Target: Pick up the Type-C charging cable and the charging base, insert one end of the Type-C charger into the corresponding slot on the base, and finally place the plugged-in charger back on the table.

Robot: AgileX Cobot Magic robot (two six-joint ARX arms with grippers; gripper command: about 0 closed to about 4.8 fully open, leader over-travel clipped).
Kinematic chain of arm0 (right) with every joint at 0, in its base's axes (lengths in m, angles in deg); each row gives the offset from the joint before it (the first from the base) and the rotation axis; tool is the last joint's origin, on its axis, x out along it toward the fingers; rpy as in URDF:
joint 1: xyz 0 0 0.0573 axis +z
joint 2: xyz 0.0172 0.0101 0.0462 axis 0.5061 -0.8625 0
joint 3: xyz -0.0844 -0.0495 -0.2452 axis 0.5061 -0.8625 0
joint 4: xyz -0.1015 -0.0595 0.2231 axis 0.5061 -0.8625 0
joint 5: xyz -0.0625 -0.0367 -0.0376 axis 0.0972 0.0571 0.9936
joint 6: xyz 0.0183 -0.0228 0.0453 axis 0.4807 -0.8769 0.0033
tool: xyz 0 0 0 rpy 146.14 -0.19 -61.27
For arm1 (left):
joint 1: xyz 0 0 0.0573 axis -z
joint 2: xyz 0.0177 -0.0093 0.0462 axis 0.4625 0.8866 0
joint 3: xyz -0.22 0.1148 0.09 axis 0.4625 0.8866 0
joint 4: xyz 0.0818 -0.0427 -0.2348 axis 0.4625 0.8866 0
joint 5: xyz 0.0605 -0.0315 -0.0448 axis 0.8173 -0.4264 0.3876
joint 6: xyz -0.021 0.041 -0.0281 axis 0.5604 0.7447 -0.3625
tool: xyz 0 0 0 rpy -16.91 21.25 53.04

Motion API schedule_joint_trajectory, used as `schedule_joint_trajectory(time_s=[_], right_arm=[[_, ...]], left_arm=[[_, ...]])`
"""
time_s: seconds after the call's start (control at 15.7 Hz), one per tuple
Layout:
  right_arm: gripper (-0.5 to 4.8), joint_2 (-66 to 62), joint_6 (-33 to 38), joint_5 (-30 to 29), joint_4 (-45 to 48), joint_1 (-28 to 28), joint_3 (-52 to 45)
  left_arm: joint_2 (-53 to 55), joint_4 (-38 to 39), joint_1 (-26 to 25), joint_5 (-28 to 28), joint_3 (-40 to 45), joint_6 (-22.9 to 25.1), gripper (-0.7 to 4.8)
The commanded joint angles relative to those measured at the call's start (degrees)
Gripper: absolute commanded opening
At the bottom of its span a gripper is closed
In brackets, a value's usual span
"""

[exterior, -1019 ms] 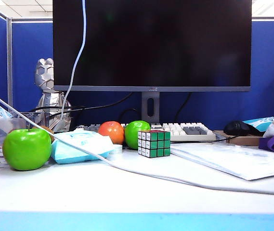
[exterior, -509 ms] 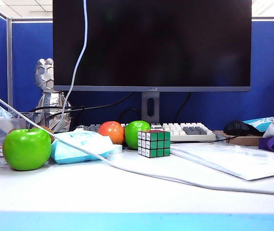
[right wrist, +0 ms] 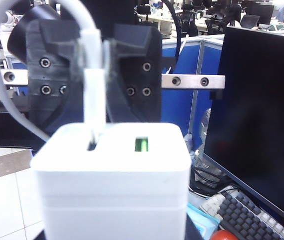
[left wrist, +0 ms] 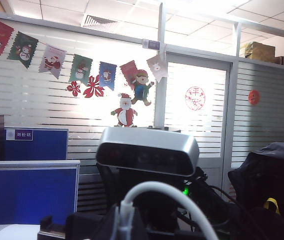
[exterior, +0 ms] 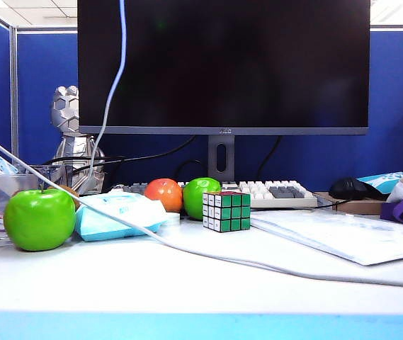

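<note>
Monitor (exterior: 222, 64) dark, on its stand at the back. Keyboard (exterior: 275, 193) below it, black mouse (exterior: 350, 188) to the right. Rubik's cube (exterior: 226, 211) near centre; orange (exterior: 163, 194) and a green apple (exterior: 197, 195) touching just behind it. Bigger green apple (exterior: 40, 218) far left, pale blue packet (exterior: 116, 214) beside it. Silver figurine (exterior: 70, 138) behind. Papers (exterior: 343, 234) lie flat at right.

Charging base (right wrist: 113, 175): smooth white plastic, semi-gloss. Type-C charging cable (right wrist: 93, 85): white rubbery sheath. Left gripper (right wrist: 98, 75): matt black plastic w/ metal screws. Table (exterior: 187, 283): smooth white.
</note>
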Motion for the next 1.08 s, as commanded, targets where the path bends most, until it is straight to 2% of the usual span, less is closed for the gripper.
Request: schedule_joint_trajectory(time_s=[0.06,0.38,0.45,0.76,1.08], right_arm=[[-0.05,0.11,0.15,-1.29,4.31,0.07,0.44],[-0.05,-0.24,0.17,-1.33,4.70,0.09,0.44],[-0.05,-0.24,0.26,-1.51,6.23,0.09,0.44],[-0.05,0.24,1.44,-1.46,6.01,0.09,0.44],[-0.05,1.27,1.42,-1.01,6.25,0.07,0.44]], left_arm=[[-0.11,0.55,0.02,-0.50,-0.11,-0.13,-0.05],[-0.11,0.66,0.02,-1.64,-0.11,-0.15,-0.05],[-0.11,3.67,0.02,-2.01,-0.09,0.00,-0.05],[-0.11,4.90,0.00,-6.95,-0.09,1.66,-0.05],[-0.11,4.92,-0.85,-7.21,-0.09,1.79,-0.06]])
